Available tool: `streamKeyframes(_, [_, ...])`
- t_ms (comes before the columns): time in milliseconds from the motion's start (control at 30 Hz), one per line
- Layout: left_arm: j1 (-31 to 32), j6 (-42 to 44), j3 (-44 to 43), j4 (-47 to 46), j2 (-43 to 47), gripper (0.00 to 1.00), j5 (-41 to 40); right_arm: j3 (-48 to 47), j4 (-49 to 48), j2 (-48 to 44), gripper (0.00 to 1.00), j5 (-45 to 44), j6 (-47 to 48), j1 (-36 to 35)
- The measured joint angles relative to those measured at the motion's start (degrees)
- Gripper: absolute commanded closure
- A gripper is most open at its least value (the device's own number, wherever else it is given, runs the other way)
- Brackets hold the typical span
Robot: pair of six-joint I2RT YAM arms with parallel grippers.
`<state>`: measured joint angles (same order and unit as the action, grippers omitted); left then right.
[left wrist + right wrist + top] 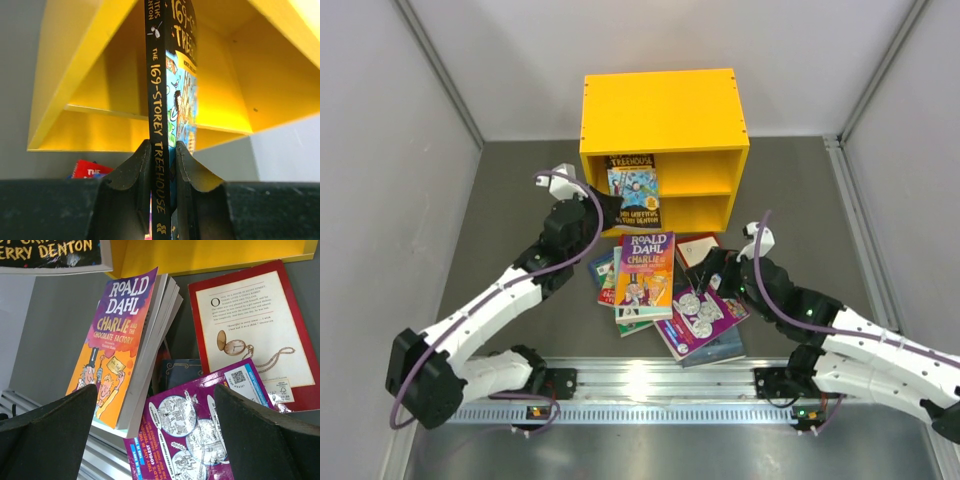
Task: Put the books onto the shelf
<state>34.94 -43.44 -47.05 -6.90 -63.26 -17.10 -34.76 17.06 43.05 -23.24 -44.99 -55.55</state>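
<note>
Our left pincer (162,150) grips the Treehouse book (157,90) upright before the yellow shelf (665,110); our right pincer (155,390) hangs wide open, empty, over the purple book (185,435).

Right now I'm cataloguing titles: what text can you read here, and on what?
"THE 169-STOREY TREEHOUSE": spine of the book clamped in the left gripper.
"ROALD DAHL CHARLIE AND THE CHOCOLATE FACTORY": cover of the orange-purple book.
"ERRY DENTON": cut off, on that clamped book's cover.
Blurb on the red-bordered back cover, print on the purple book: too small to read.
</note>
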Motion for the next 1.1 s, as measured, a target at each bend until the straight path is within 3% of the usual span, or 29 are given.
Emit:
streamKeyframes(67, [0.0, -0.3, -1.1, 0.1, -2.3, 0.99, -2.0, 0.0, -0.7, 1.1, 0.0, 0.5, 0.0, 0.1])
streamKeyframes(133, [0.1, -0.7, -3.9, 1.8, -5.4, 0.87, -4.0, 0.0, -1.3, 1.8, 0.0, 0.7, 0.3, 0.2])
streamKeyframes(167, [0.1, -1.0, -5.7, 2.8, -7.0, 0.69, -4.7, 0.0, -1.3, 1.9, 0.0, 0.7, 0.3, 0.2])
streamKeyframes(233, [0.0, -1.6, -10.5, 5.7, -10.9, 0.51, -7.5, 0.0, -1.6, 2.0, 0.0, 0.9, 0.4, 0.2])
streamKeyframes(267, [-0.3, -1.8, -12.4, 6.8, -12.3, 0.33, -8.7, 0.2, -1.8, 2.0, 0.0, 0.9, 0.4, 0.2])
streamKeyframes(300, [-0.5, -2.0, -14.5, 8.6, -13.8, 0.27, -9.9, 0.3, -1.9, 2.0, 0.0, 1.0, 0.4, 0.2])
streamKeyframes(433, [-1.2, -3.9, -17.8, 13.2, -16.7, 0.12, -12.4, 0.4, -2.3, 2.0, 0.0, 1.3, 0.4, 0.2])
streamKeyframes(533, [-1.1, -4.7, -17.8, 16.2, -16.7, 0.11, -13.1, 0.7, -2.7, 2.0, 0.0, 1.7, 0.4, 0.2])
streamKeyframes(600, [-1.2, -5.0, -17.8, 18.2, -16.3, 0.15, -13.6, 0.7, -2.7, 2.0, 0.0, 1.9, 0.4, 0.2])
streamKeyframes(700, [-1.2, -5.4, -17.1, 21.0, -13.8, 0.36, -13.7, 0.9, -2.8, 2.0, 0.0, 2.2, 0.4, 0.2])
streamKeyframes(833, [0.7, -5.1, -15.8, 24.9, -7.9, 0.41, -14.5, 1.9, -3.5, 2.0, 0.0, 2.5, 0.4, 0.2])
streamKeyframes(933, [5.6, -5.2, -16.7, 28.5, -5.7, 0.65, -17.0, 2.5, -4.2, 2.7, 0.0, 2.9, 0.4, 0.2])
streamKeyframes(967, [7.6, -5.1, -17.2, 29.3, -5.6, 0.88, -17.5, 2.5, -4.3, 3.2, 0.0, 3.0, 0.3, 0.2])
streamKeyframes(1033, [11.1, -5.0, -17.8, 30.5, -6.0, 1.0, -18.4, 2.5, -4.4, 3.9, 0.0, 3.3, 0.3, 0.2])
streamKeyframes(1100, [14.0, -4.6, -18.5, 31.5, -7.3, 1.0, -18.8, 2.5, -4.5, 4.3, 0.0, 3.5, 0.2, 0.2])
